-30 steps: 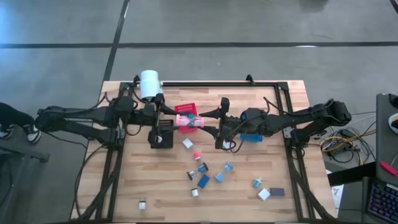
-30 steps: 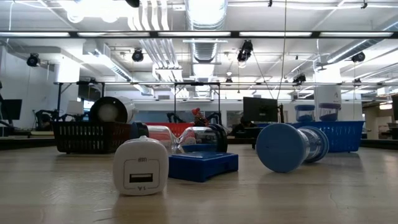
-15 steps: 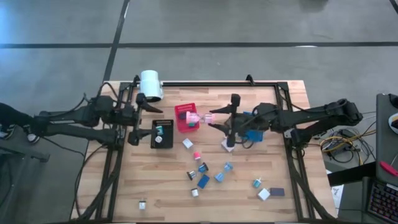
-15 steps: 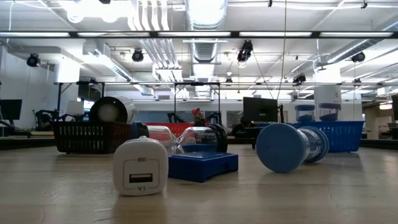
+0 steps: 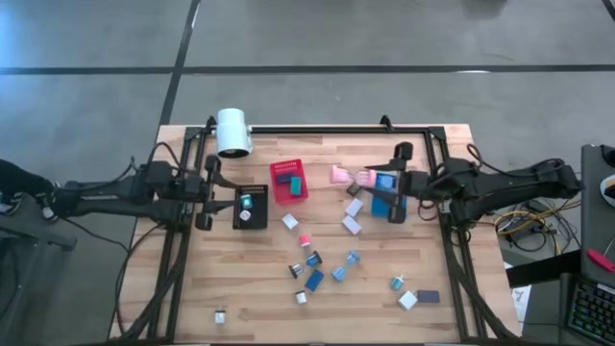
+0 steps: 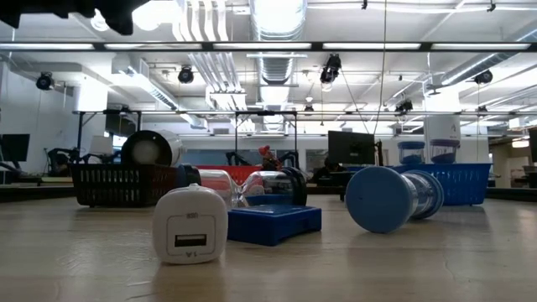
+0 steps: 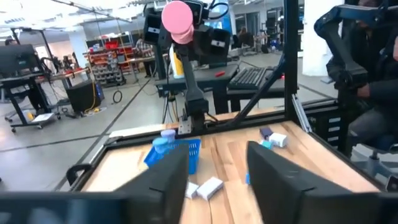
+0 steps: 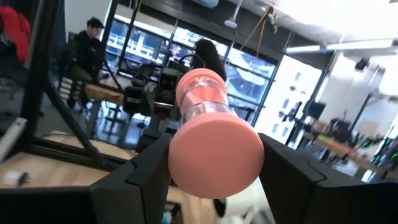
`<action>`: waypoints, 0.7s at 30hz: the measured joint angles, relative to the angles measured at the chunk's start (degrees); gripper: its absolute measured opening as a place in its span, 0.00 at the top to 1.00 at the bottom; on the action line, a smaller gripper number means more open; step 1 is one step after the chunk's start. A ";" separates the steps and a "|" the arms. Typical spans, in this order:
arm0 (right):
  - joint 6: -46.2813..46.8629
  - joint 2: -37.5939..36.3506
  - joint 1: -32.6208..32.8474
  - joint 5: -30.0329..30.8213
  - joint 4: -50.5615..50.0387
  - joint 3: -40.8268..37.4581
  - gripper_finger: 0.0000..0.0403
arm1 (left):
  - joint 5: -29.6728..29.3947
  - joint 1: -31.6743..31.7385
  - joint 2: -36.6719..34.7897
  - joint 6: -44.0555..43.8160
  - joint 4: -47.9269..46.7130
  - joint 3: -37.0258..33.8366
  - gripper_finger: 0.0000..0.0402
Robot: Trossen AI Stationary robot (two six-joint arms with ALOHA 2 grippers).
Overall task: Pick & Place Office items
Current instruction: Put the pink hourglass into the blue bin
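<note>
My right gripper [image 5: 373, 180] is shut on a pink sand timer [image 5: 346, 176] with pink end caps and a clear middle, held above the table between the red bin [image 5: 288, 181] and the blue bin [image 5: 384, 204]. The timer's near cap [image 8: 214, 149] fills the right wrist view. My left gripper [image 5: 206, 192] stands open and bare at the table's left edge, beside the black bin [image 5: 251, 207]; in its wrist view [image 7: 217, 168] nothing lies between the fingers. Several small office items [image 5: 314, 279] lie loose on the wood. My right gripper pinches the timer's cap [image 8: 186, 177] at the end nearest the wrist between its two fingers [image 8: 140, 180]. The fingers come level from the table's right and lie along the timer. It sticks out level toward the table's left, lifted clear of table and bins.
A big white cylinder [image 5: 232, 132] stands at the far left corner. A black frame [image 5: 423, 130] rims the table. The red and black bins hold small pieces. In the low view a white charger [image 6: 190, 224], a blue block [image 6: 273, 222] and a blue timer [image 6: 390, 198] lie near.
Both arms have drawn apart from the table's middle. My right gripper has gone toward the right edge, carrying the pink timer away from over the red bin. My left gripper has pulled back toward the left edge, away from the timer.
</note>
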 joint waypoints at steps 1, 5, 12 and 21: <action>1.36 -1.47 0.00 0.02 -0.48 -1.19 0.51 | -0.28 0.04 -0.35 0.00 -0.09 -0.69 0.66; 5.98 -7.64 0.04 0.52 -1.90 -6.49 0.51 | -2.42 0.19 -1.08 -0.90 -0.19 -3.13 0.87; 10.99 -19.21 0.06 3.72 0.39 -16.54 0.51 | -2.66 0.33 -1.50 -1.14 -0.13 -5.41 0.96; 17.33 -29.77 -0.01 8.10 1.28 -27.24 0.51 | -2.71 0.35 -3.54 0.55 -0.24 -8.83 0.96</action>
